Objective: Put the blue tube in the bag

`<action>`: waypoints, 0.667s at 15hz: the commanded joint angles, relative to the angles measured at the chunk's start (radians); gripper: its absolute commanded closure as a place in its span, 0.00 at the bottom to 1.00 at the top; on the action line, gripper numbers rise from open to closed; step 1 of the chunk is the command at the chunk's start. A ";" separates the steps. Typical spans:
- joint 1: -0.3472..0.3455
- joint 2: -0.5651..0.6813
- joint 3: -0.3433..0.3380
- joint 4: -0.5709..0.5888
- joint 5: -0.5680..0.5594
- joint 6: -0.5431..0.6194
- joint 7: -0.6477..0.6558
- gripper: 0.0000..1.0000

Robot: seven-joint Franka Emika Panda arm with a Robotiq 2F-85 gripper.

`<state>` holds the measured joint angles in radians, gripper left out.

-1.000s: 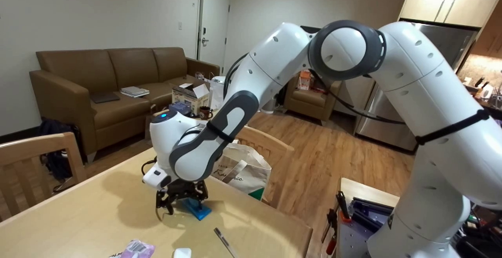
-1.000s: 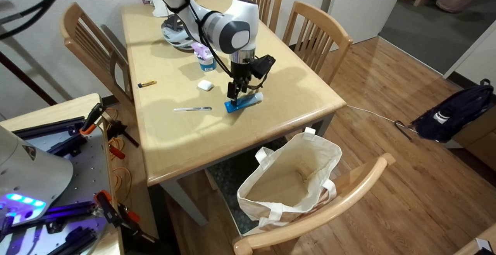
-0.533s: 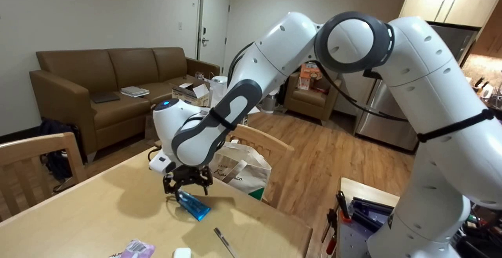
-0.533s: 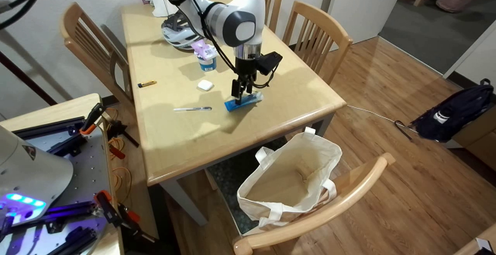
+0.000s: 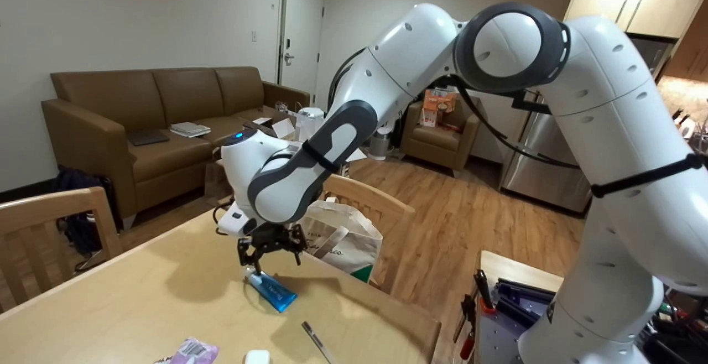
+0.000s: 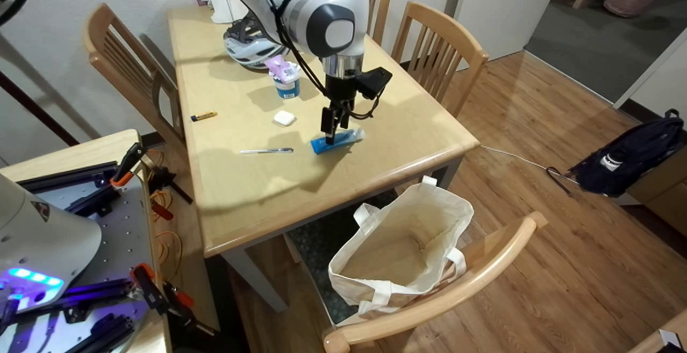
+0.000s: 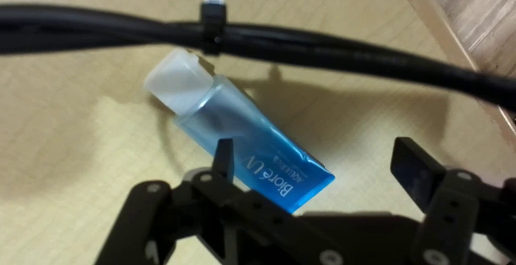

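Seeking a grasp, it seems, we are holding the jaws apart above the blue tube (image 7: pixel 254 132) and probably needing to centre them before lowering.

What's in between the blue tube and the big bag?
In an exterior view, a stretch of tabletop and then its wooden edge lie between the blue tube and the bag.

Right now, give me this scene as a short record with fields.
target: flat blue plastic tube with a whitish cap, lying on the pale wooden table
tool: black two-finger gripper, open, tube not gripped
destination: cream fabric tote bag, open-topped, on a wooden chair
extras: slim whitish pen, small white rounded object, both on the table
status: tube not yet in bag
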<state>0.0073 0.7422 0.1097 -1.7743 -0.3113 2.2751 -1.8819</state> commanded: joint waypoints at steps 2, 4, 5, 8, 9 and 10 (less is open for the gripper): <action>-0.053 0.011 0.067 -0.016 0.045 0.128 -0.127 0.00; -0.077 0.027 0.100 -0.019 0.078 0.216 -0.187 0.00; -0.096 0.035 0.121 -0.025 0.096 0.252 -0.228 0.00; -0.062 0.042 0.098 -0.006 0.104 0.230 -0.220 0.00; -0.072 0.045 0.106 -0.009 0.109 0.239 -0.236 0.00; -0.061 0.039 0.091 -0.011 0.094 0.231 -0.230 0.00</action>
<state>-0.0808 0.7882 0.2283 -1.7870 -0.2205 2.5154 -2.1088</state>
